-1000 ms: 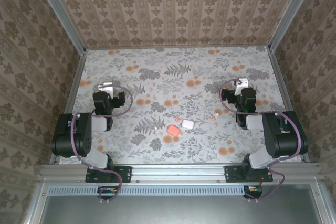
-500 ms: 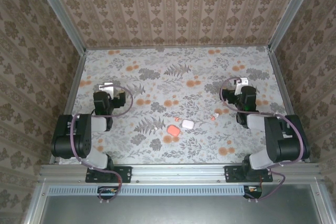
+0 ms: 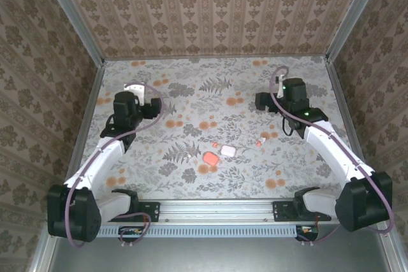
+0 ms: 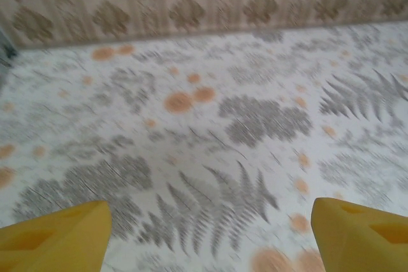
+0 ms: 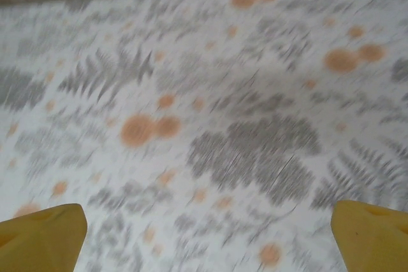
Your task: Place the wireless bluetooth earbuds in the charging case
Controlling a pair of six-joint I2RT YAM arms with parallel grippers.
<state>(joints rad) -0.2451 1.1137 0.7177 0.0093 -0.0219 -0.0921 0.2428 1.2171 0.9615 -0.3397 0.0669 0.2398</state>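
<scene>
Earbuds (image 3: 215, 144) too small to show detail.

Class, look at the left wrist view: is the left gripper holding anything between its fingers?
No: the left gripper has its yellow fingers wide apart, with bare patterned table between them.

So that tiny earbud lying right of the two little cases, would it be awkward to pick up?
Probably. The earbud looks far smaller than the white case, so it is likely very light and may skid across the flat table if nudged. So little to pinch, it might slip or flick away.
</scene>
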